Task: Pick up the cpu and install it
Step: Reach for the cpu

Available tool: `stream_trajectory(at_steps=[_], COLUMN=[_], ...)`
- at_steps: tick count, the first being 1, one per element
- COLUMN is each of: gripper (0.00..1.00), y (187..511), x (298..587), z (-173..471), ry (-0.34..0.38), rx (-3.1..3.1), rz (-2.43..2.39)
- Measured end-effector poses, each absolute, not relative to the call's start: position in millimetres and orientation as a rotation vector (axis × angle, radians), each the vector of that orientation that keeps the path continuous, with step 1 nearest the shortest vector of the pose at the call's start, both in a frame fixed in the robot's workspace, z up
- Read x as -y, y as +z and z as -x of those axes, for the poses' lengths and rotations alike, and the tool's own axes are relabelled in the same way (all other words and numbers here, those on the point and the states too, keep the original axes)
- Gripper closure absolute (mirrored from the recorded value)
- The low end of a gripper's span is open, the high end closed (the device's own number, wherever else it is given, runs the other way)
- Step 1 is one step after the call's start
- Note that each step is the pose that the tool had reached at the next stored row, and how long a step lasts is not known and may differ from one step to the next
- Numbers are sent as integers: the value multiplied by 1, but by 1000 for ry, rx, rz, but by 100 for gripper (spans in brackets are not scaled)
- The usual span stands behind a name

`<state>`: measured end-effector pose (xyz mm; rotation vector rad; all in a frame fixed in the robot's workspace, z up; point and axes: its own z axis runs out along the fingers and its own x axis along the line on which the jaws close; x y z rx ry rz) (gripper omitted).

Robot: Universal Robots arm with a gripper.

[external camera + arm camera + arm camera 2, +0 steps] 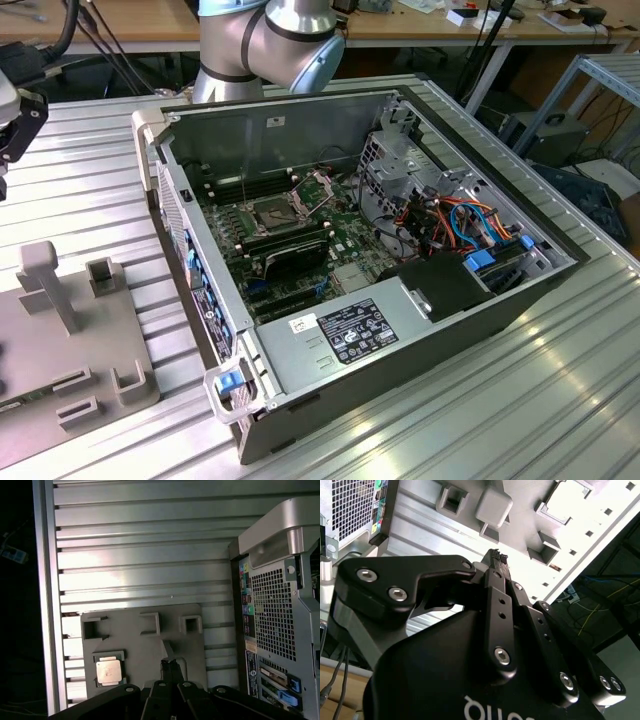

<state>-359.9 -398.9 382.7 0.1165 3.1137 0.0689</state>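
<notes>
Gripper [170, 664] pressed together, hanging near the cpu [109, 671] seated in the grey fixture [142, 650]

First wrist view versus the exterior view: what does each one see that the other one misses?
The first wrist view gives the cpu, a small silvery square lying in a recess of the grey holder plate. The exterior view gives the inside of the open computer case: the dark socket on the green board and the orange cables. Both share the holder plate, the case and the ribbed metal table.
</notes>
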Motion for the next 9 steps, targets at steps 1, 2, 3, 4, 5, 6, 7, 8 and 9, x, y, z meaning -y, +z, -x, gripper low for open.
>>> stream_trajectory(at_steps=[1, 2, 3, 4, 5, 6, 7, 8, 9], gripper=[89, 89, 89, 89, 89, 89, 89, 89, 89], y=[382, 381, 380, 380, 380, 380, 380, 380, 380], x=[399, 399, 399, 399, 399, 399, 399, 399, 399], z=[360, 360, 360, 360, 360, 360, 360, 360, 360], ry=[69, 69, 69, 69, 69, 69, 69, 69, 69], rx=[-3114, -3114, -3114, -3114, -3114, -3114, -3114, -3114, -3114], rz=[-117, -117, -117, -117, -117, -117, -117, -117, -117])
